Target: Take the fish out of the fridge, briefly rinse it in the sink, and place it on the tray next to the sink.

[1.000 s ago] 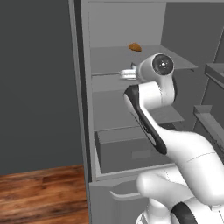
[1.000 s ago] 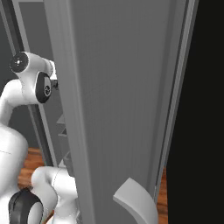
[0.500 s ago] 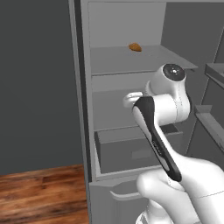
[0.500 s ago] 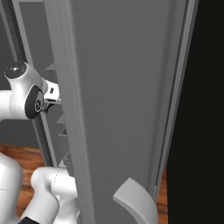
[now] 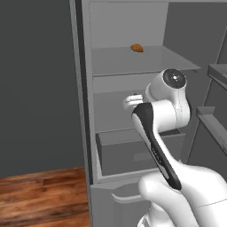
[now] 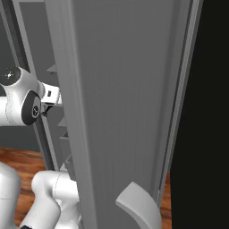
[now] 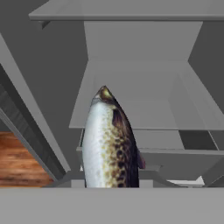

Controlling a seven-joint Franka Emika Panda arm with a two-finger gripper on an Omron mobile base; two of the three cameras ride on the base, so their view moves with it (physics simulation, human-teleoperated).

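Pincer (image 5: 128, 103) grasping the fish (image 7: 109, 140) before the open fridge (image 5: 133, 66); rinsing and traying are left.

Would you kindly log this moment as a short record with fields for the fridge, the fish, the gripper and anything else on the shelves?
fridge: open, door swung wide, grey drawer at the bottom
fish: spotted, close before the hand camera, pointing toward the shelves
gripper: fingertips hidden, state cannot be told; fish apparently held
other item: orange-brown lump on the upper shelf
floor: wood
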